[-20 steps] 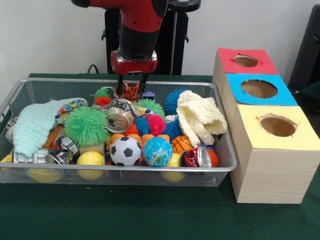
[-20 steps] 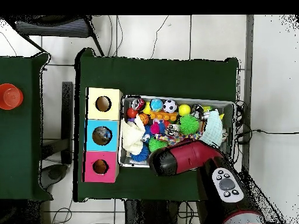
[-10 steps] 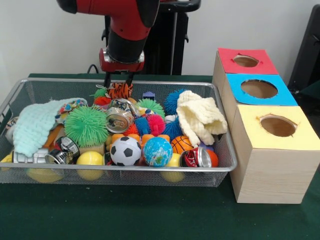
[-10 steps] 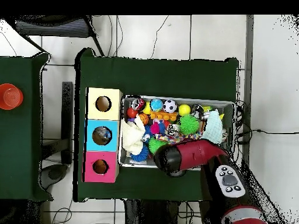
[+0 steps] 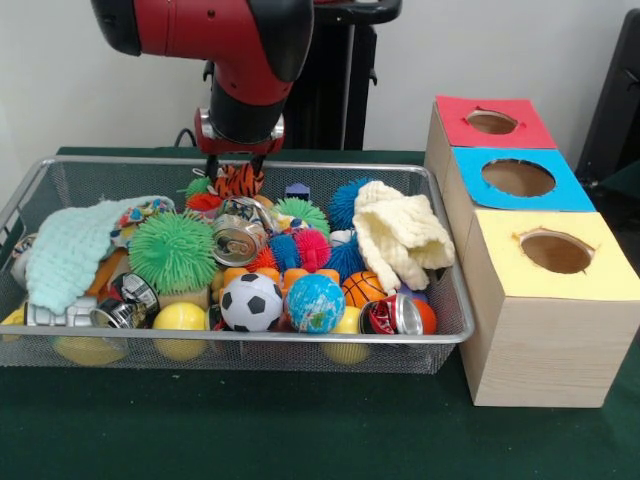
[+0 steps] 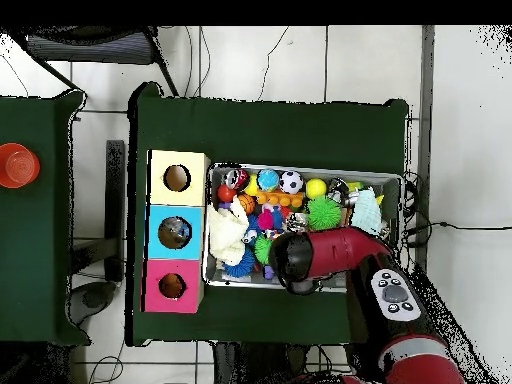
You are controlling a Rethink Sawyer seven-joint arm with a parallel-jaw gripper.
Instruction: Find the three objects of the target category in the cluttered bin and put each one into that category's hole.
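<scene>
My gripper (image 5: pixel 237 168) hangs over the back middle of the wire bin (image 5: pixel 300 338), shut on an orange-and-black striped soft toy (image 5: pixel 238 181) that sits just above the pile. In the overhead view the red arm (image 6: pixel 320 255) covers the gripper and the toy. The bin is packed with balls, cans, cloths and spiky toys: a soccer ball (image 5: pixel 251 301), a globe ball (image 5: pixel 315 302), a small basketball (image 5: pixel 362 288), a silver can (image 5: pixel 238 240), a red can (image 5: pixel 395 315), a green spiky ball (image 5: pixel 172 250).
Three wooden boxes with round holes stand to the right of the bin: red top (image 5: pixel 492 122), blue top (image 5: pixel 518 178), yellow top (image 5: pixel 555 252). A cream cloth (image 5: pixel 400 235) drapes at the bin's right end and a mint cloth (image 5: pixel 70 250) at its left.
The arm has swung left along the bin's back edge, carrying the striped toy with it; over the last half second it kept moving.
</scene>
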